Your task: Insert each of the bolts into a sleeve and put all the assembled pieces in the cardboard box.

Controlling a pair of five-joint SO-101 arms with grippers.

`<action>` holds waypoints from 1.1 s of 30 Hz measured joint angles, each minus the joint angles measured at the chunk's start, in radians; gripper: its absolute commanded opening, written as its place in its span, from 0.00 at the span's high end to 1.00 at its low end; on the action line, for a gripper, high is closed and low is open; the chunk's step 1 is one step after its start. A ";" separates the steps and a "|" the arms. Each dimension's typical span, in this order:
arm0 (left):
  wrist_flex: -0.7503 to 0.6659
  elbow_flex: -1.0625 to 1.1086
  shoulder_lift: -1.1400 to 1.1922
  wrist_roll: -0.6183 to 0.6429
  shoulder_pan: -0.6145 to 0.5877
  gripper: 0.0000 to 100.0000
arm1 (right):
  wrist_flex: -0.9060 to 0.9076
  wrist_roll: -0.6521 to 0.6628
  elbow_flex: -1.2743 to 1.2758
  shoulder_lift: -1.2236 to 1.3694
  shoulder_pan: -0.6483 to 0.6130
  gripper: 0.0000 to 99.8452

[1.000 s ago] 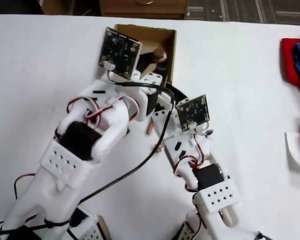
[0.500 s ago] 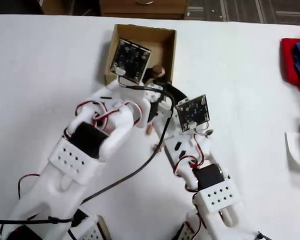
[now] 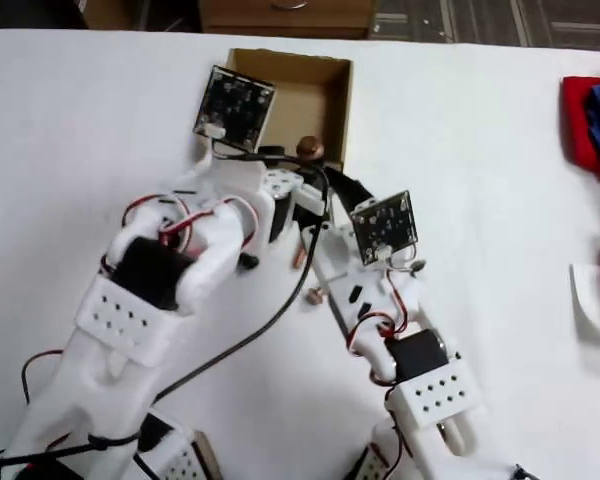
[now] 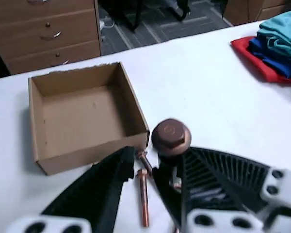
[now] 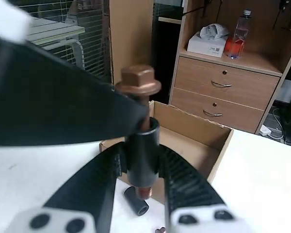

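A copper bolt [image 5: 138, 85] stands upright in a black sleeve [image 5: 141, 150], and my right gripper [image 5: 141, 155] is shut on that sleeve. From above, the bolt head [image 3: 310, 150] shows over the cardboard box [image 3: 300, 80] at its near right corner. My left gripper [image 4: 145, 160] is open, one finger tip [image 4: 169, 170] beside the bolt head [image 4: 170, 136]. Its black finger [image 5: 63, 97] reaches to the bolt shank. Two loose bolts [image 4: 143, 194] lie on the table between the left jaws. A spare sleeve [image 5: 136, 201] lies before the box [image 5: 194, 145].
Two loose bolts [image 3: 300, 250] [image 3: 315, 295] lie between the arms. Folded red and blue cloth [image 3: 590, 110] sits at the table's right edge, a white object [image 3: 595, 300] below it. The box [image 4: 82, 111] is open-topped. Wooden drawers [image 5: 223, 92] stand beyond the table.
The left arm swung toward the box, then drew back and left. The bolt head shifted over the box toward its near corner. The right arm barely moved.
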 measured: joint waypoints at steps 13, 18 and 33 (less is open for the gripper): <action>0.315 -0.210 0.000 -0.115 -0.032 0.84 | 0.061 -0.002 -0.002 -0.009 0.005 0.98; 0.407 -0.221 0.000 -0.239 -0.219 0.84 | 0.226 -0.008 -0.038 -0.011 0.031 0.98; -0.054 0.460 0.000 -0.463 -0.690 0.84 | 0.647 0.015 -0.738 0.605 0.219 0.98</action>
